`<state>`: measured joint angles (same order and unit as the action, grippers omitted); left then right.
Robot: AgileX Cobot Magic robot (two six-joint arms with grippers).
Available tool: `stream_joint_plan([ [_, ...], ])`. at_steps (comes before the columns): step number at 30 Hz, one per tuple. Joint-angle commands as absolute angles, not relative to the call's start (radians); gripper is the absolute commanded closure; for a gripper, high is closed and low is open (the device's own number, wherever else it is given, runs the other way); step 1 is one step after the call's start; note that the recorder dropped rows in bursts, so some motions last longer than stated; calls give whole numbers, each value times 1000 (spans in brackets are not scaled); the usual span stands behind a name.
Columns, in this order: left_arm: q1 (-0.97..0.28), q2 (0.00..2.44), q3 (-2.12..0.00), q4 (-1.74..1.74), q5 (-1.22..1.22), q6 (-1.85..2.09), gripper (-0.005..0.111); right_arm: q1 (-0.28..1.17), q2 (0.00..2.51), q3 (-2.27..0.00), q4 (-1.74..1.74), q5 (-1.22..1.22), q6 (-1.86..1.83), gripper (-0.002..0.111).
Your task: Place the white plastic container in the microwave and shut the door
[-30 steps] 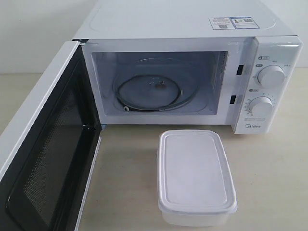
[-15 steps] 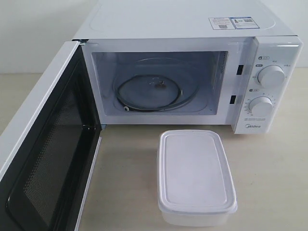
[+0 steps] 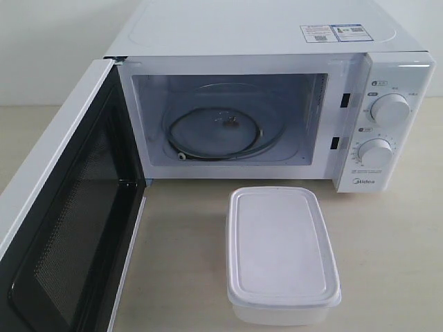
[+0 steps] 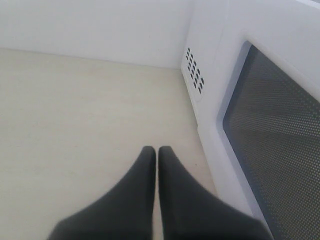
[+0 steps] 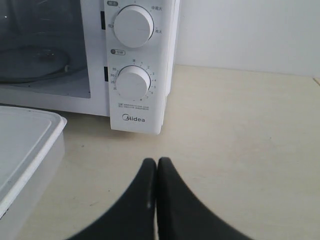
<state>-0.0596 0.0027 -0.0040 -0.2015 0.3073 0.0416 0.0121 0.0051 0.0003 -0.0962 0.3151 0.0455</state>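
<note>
Nothing has shifted since the earlier frames: the container (image 3: 282, 252) sits where it was, and neither arm shows in the exterior view.

Both grippers are seen only by their own wrist cameras. The left gripper (image 4: 156, 152) has its two dark fingers pressed together, empty, over bare table (image 4: 75, 115) beside the microwave's open door, whose meshed window (image 4: 280, 135) fills one side of that view. Past it, a patch of vents (image 4: 195, 70) marks the microwave's side wall. The right gripper (image 5: 157, 162) is likewise closed on nothing, fingers tip to tip, over the table in front of the microwave's control panel. A corner of the container shows at the edge of that view.

The container stands on the table just in front of the microwave (image 3: 263, 28), outside it, below the right half of the opening, lid on and level. The door (image 3: 62, 228) is swung wide on the microwave's left, its black mesh-lined inner face toward the container. Inside the cavity lies the glass turntable (image 3: 214, 135), with nothing on it. Two dials (image 3: 390, 109) sit one above the other on the right panel, the Midea mark beneath them. Stickers (image 3: 334, 32) lie on the microwave's top, toward its right. Behind the microwave is a plain pale wall (image 3: 41, 48).
</note>
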Motion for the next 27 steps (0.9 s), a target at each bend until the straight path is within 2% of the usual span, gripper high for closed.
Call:
stream_joint_plan([
  [1,-56,0,0,-202,307,33,102,9,0,0,-159,267,0,109],
  [17,-56,0,0,-202,307,33,102,9,0,0,-182,-92,-10,109],
  [27,-56,0,0,-202,307,33,102,9,0,0,-179,-437,0,109],
])
